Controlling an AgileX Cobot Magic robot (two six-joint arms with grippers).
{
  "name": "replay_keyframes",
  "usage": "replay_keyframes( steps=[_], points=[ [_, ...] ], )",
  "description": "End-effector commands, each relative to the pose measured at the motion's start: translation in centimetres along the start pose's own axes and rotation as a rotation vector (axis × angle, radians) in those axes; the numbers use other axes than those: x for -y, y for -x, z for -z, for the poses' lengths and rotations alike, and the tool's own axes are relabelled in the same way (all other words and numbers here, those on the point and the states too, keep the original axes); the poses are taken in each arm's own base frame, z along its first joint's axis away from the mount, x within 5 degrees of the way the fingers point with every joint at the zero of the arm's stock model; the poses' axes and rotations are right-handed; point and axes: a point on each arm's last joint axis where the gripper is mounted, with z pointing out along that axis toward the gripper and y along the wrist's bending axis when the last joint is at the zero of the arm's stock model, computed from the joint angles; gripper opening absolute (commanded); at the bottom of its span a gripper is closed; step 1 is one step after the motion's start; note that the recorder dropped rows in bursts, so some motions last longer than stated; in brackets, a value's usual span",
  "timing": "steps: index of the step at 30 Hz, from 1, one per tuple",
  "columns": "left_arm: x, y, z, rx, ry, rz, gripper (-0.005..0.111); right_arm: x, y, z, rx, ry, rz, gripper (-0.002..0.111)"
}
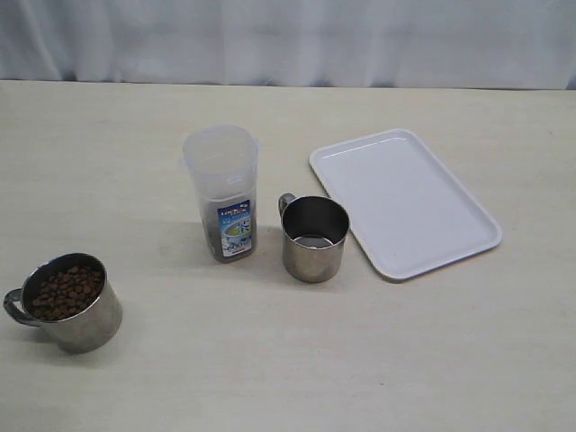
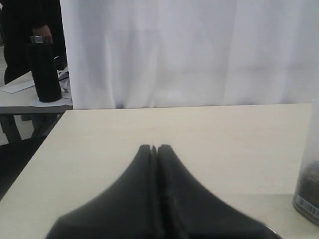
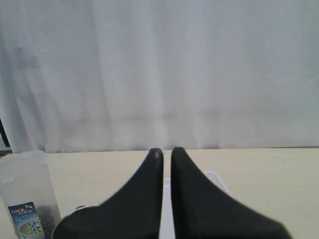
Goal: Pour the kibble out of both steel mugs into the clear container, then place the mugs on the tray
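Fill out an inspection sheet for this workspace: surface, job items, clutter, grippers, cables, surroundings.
Surface: pale beige tabletop, no spills seen.
Job's things: shiny steel mug on the left, full of brown kibble pellets; second steel mug, upright between container and tray, no kibble visible inside; tall clear plastic container, upright, dark contents low down; flat white rectangular tray, bare.
Clutter: nothing seen.
Grippers: left gripper shut, empty; right gripper shut, empty.
Cables: nothing seen.
Surroundings: white curtain behind the table; black bottle on a neighbouring table.

Looks like a lab: a white curtain (image 2: 189, 50) hangs beyond the left claw (image 2: 154, 148), behind a pale bench (image 2: 209, 129).
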Motion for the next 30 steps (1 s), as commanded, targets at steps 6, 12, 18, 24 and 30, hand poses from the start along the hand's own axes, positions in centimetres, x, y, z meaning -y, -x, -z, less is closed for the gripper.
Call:
replay_keyframes(
  steps=[6,12,18,24,30],
  points=[
    [0.0,0.0,0.0,0.008,0.000,-0.003,0.000,0.2,0.1,0.2,0.024,-0.025,0.018,0.005],
    [0.0,0.0,0.0,0.008,0.000,-0.003,0.000,1.4,-1.5,0.4,-0.162,-0.152,0.089,0.005],
    [0.0,0.0,0.0,0.008,0.000,-0.003,0.000,1.9,-1.2,0.5,-0.128,-0.249,0.102,0.005],
    [0.0,0.0,0.0,0.008,0.000,-0.003,0.000,2.1,-1.3,0.6,-0.139,-0.291,0.103,0.005],
    [0.0,0.0,0.0,0.010,0.000,-0.003,0.000,2.1,-1.4,0.6,-0.140,-0.290,0.094,0.005]
  ],
)
